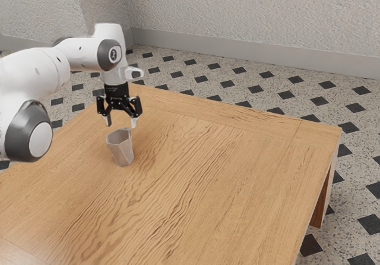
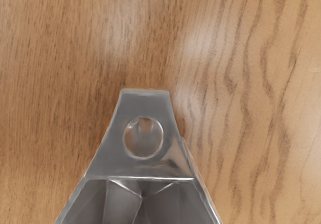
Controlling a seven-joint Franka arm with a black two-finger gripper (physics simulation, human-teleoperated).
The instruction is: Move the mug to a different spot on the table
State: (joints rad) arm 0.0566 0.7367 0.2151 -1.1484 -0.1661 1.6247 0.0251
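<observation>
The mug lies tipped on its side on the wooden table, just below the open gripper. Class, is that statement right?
Not quite. The mug stands upright on the wooden table, its opening facing up, as the exterior view shows. The rest holds: it sits just below the open gripper.

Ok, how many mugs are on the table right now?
1. The mug stands upright on the table, toward the exterior view's left, just below the open jaws. The arm hides some table there.
</observation>
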